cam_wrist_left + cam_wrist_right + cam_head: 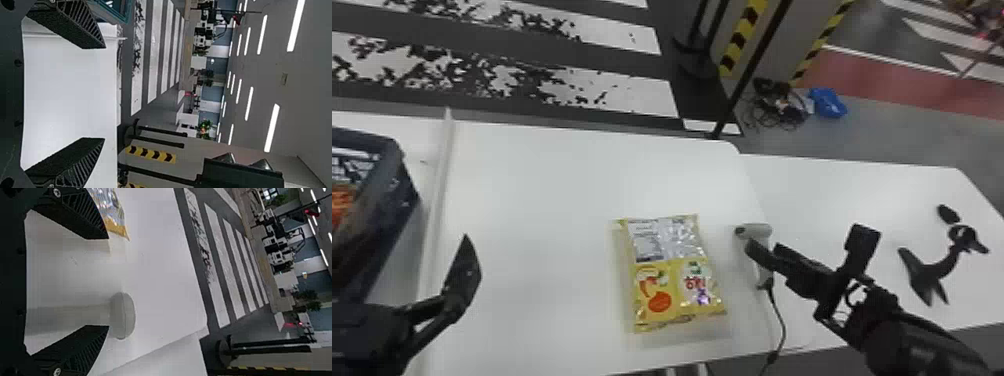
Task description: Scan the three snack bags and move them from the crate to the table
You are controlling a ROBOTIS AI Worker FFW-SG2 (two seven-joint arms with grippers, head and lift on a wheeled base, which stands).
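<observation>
Scanner is sitting on the bench near my open right gripper, looking stiff and light, likely needing a firm hold round the handle. Snack bag is lying flat beside it, probably soft, slippery, crushable, needing gentle side pinching. My left gripper is hanging fingers apart near the crate.

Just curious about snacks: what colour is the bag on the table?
The bag is yellow and silvery white, showing best in the head view.
</observation>
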